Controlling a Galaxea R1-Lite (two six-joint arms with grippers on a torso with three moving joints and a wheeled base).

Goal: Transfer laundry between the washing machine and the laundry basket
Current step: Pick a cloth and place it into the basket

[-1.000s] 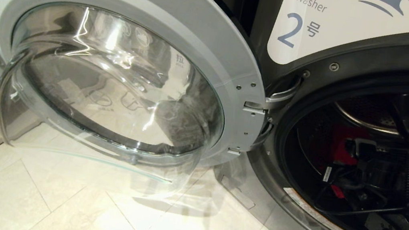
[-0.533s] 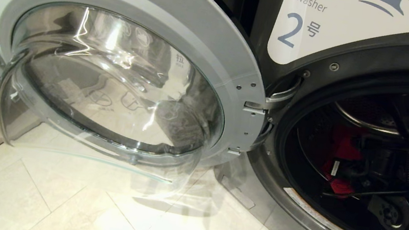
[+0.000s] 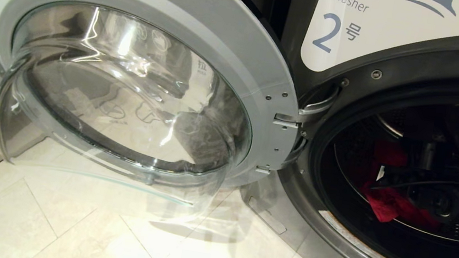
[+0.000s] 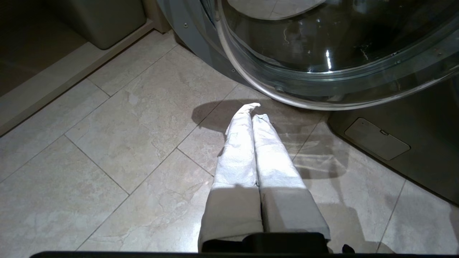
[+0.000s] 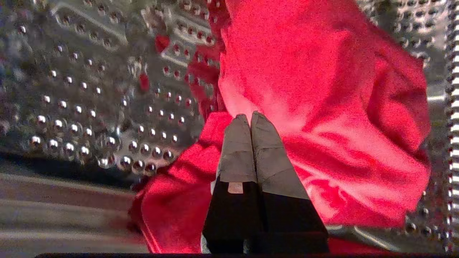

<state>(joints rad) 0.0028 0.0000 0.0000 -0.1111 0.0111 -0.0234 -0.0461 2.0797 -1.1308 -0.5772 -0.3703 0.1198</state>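
R gripper [image 5: 250, 118] is deep inside the drum, fingers pressed together w/ the tips right at a fold of the red-pink garment [image 5: 315, 118]. Can't say for sure there's cloth pinched between them, tips look closed on themselves tbh, nothing visibly caught. In the head view the arm is just a dark shape in the washing machine [image 3: 409, 142] opening, red cloth [image 3: 387, 202] draped low in the drum near the front lip.

L gripper [image 4: 252, 116] is parked outside, fingers together, hanging over the floor tiles [image 4: 107, 150] just below the open door [image 3: 126, 86]. Holding nothing.

So imo this is the unload step, going for the red piece. Basket's not in any view, other garments neither.

Next move prob needs the fingers to spread, push into the bunched fabric, then clamp and pull out past the rim w/o snagging on the door seal.
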